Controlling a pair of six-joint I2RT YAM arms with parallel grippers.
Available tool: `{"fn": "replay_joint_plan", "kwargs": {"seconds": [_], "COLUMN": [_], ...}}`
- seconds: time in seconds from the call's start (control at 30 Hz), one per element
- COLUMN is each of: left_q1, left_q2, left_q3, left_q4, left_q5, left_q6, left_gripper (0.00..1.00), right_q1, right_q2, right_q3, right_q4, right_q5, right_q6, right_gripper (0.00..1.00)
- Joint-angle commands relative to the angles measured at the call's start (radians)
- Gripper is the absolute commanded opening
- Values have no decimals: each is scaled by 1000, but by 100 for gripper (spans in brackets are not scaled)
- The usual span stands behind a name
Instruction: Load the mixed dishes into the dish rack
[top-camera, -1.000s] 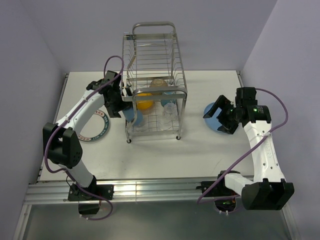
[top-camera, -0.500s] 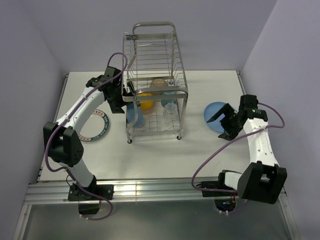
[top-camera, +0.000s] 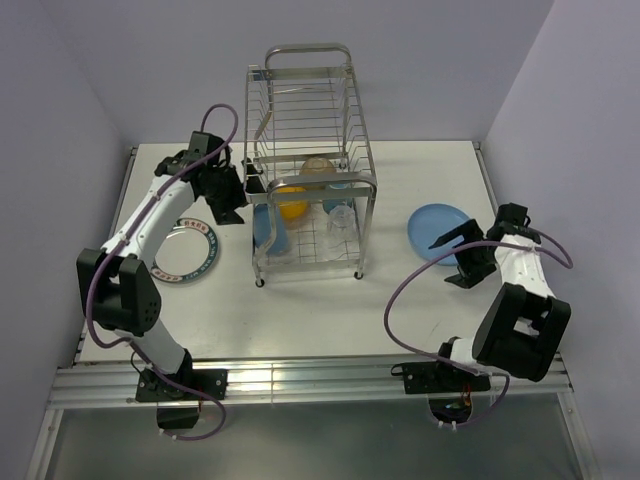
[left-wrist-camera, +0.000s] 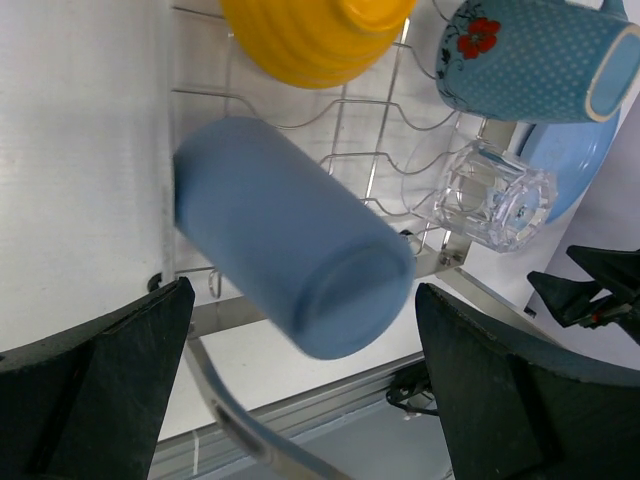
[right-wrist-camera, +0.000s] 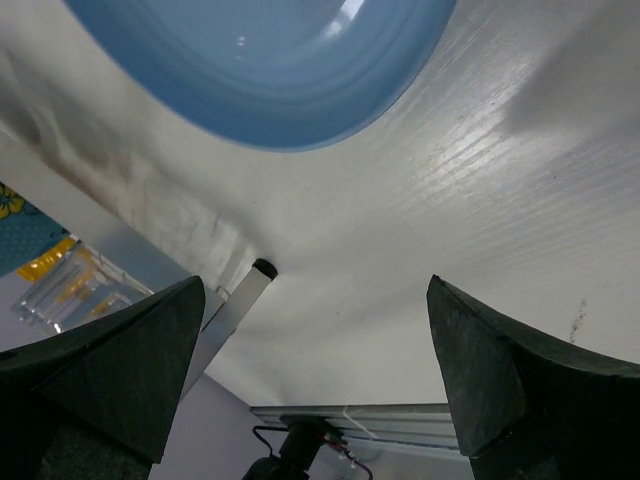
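Two plates are lying flat on the worktop (top-camera: 400, 300) outside the dish rack (top-camera: 310, 120): blue plate (top-camera: 437, 228) right, green-rimmed plate (top-camera: 190, 250) left. The left hand (top-camera: 228, 195) and right hand (top-camera: 450, 262) are both hanging spread, empty. Pinching that flat blue rim, I'm guessing, is risking a skid.

Cup (left-wrist-camera: 290, 265), bowl (left-wrist-camera: 315, 35), mug (left-wrist-camera: 535, 60), glass (left-wrist-camera: 495, 195) in rack (top-camera: 310, 188)

Top high, looking down; left wrist close on dish rack (left-wrist-camera: 345, 105), right on blue plate (right-wrist-camera: 270, 60).
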Motion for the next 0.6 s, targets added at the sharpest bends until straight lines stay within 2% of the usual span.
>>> {"fn": "replay_joint_plan", "kwargs": {"seconds": [0.0, 0.33, 0.57], "left_q1": [47, 95, 172], "left_q2": [-84, -196, -278], "left_q3": [-35, -111, -121], "left_q4": [35, 60, 47], "left_q5": [67, 84, 14], "left_q6": [28, -4, -76], "left_gripper": [99, 99, 99], "right_q1": [-23, -46, -49], "right_q2": [32, 195, 279], "right_q3": [-28, -28, 35], "right_q4": [75, 207, 226], "right_q5": [23, 96, 172], "right_q6": [12, 68, 98], "right_gripper": [99, 99, 92]}}
